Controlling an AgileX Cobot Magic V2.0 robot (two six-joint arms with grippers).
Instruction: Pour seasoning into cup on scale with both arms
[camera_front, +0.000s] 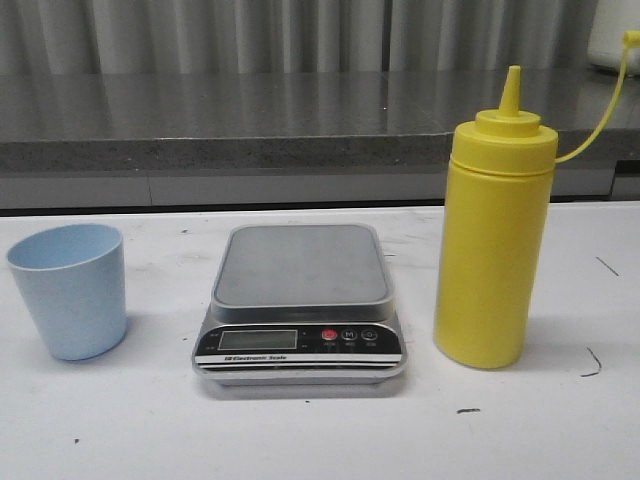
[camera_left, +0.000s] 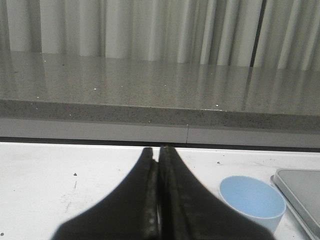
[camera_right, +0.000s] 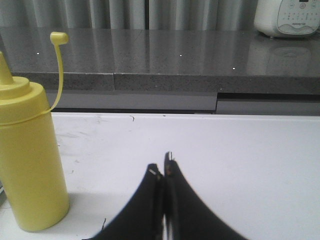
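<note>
The pale blue cup (camera_front: 70, 290) stands upright on the white table at the left, beside the scale (camera_front: 300, 305), whose steel platform is bare. The tall yellow seasoning bottle (camera_front: 492, 250) stands upright right of the scale, its tethered cap (camera_front: 630, 40) hanging off to the right. Neither gripper shows in the front view. In the left wrist view my left gripper (camera_left: 159, 150) is shut and empty, with the cup (camera_left: 252, 202) and a corner of the scale (camera_left: 300, 187) beside it. In the right wrist view my right gripper (camera_right: 162, 165) is shut and empty, with the bottle (camera_right: 30, 160) standing to the left.
A dark grey stone counter (camera_front: 250, 120) runs along the back edge of the table, with curtains behind. A white appliance (camera_right: 287, 17) stands on that counter at the far right. Small dark marks (camera_front: 590, 365) dot the table surface.
</note>
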